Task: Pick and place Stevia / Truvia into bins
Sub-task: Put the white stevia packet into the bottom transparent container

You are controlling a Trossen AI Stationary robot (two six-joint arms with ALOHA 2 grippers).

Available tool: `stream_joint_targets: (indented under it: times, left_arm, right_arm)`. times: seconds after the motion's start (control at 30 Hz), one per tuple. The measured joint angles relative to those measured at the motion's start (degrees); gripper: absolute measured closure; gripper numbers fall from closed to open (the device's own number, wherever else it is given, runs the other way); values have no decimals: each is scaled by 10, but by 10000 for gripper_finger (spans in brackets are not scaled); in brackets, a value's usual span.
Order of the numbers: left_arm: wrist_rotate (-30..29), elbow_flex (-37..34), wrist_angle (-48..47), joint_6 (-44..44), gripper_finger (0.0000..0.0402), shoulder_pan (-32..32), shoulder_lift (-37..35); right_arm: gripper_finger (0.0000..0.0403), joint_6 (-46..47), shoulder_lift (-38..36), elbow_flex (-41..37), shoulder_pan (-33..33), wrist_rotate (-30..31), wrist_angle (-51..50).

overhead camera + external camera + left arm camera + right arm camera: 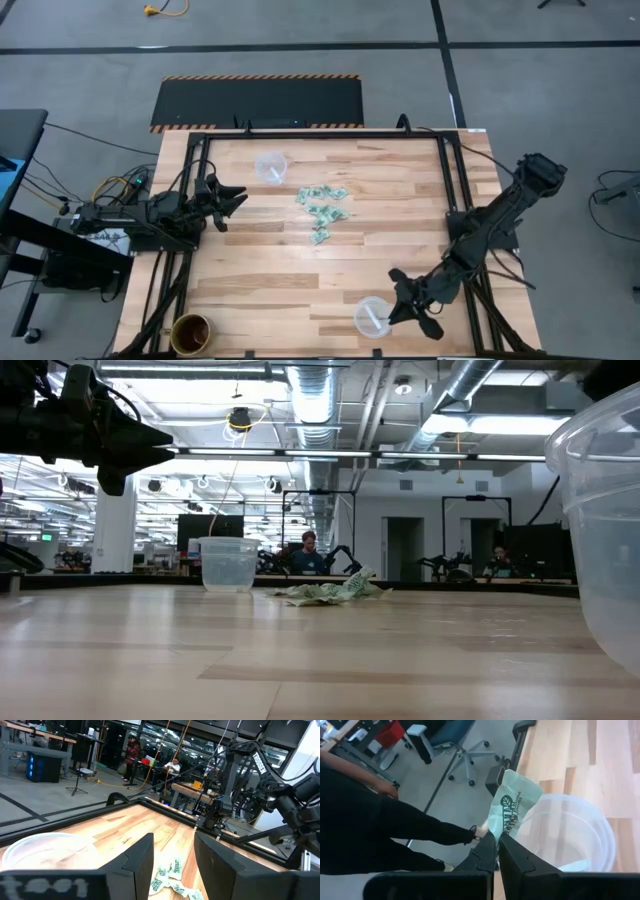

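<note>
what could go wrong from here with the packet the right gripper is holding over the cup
The right gripper pinches only the bottom edge of the packet, which sits over the rim of the near cup, not its middle. Released here, it might land on the rim or fall outside. The fingers are also close to the light cup and could nudge it.

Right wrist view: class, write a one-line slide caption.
Right gripper pinches a green Truvia packet over the clear plastic cup at the table edge.

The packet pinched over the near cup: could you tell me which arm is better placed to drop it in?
The right arm. Its gripper is shut on the packet directly above the near cup, so opening should drop it in. The left gripper is open and empty, beside the far cup.
</note>
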Motion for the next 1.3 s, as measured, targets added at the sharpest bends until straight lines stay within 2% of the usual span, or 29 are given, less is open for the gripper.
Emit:
stream_joint_targets:
  times: [0.27,0.8,1.0,1.13,1.3]
  left_arm:
    - [0,0,0,0,271,0,0]
    - [0,0,0,0,271,0,0]
    - [0,0,0,0,271,0,0]
    - [0,0,0,0,271,0,0]
    - [0,0,0,0,271,0,0]
  right_arm:
    - [390,0,30,0,-5,-2,27]
    - [302,7,30,0,-25,-3,31]
    - [294,-85,-1,14,-66,-2,47]
    - [295,-168,-12,55,-116,-1,49]
    - [295,-293,10,117,-186,-1,47]
